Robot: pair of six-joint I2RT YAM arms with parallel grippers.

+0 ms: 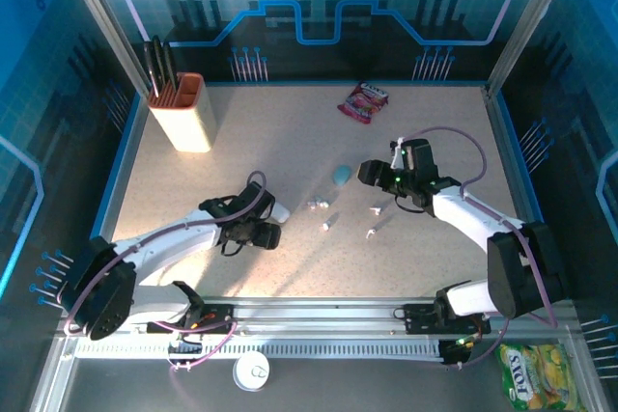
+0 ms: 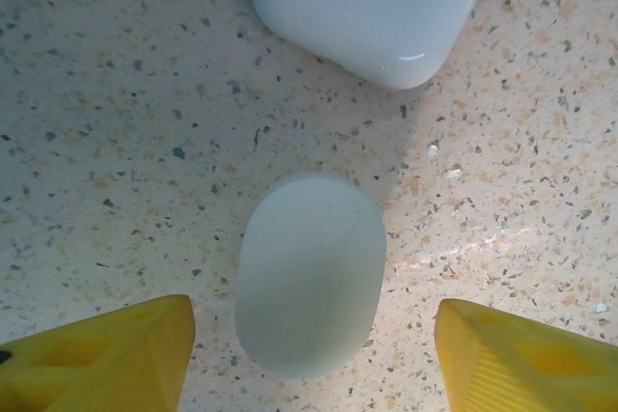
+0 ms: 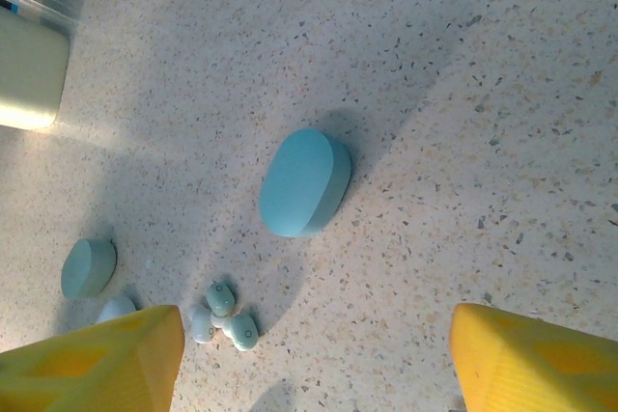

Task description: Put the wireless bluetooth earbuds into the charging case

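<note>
A: Earbuds, where?
B: Loose on tabletop, small cluster near light-blue case. None inside it; case looks closed.
A: L gripper?
B: Fingers spread, straddling pale pebble case. Gap both sides, no contact. Bigger white case just beyond, closed.
A: R gripper?
B: Spread wide too, nothing btwn fingers, blue case ahead of them.
A: Other containers?
B: Knife block, far-left corner, dark-handled knives standing in it.
</note>
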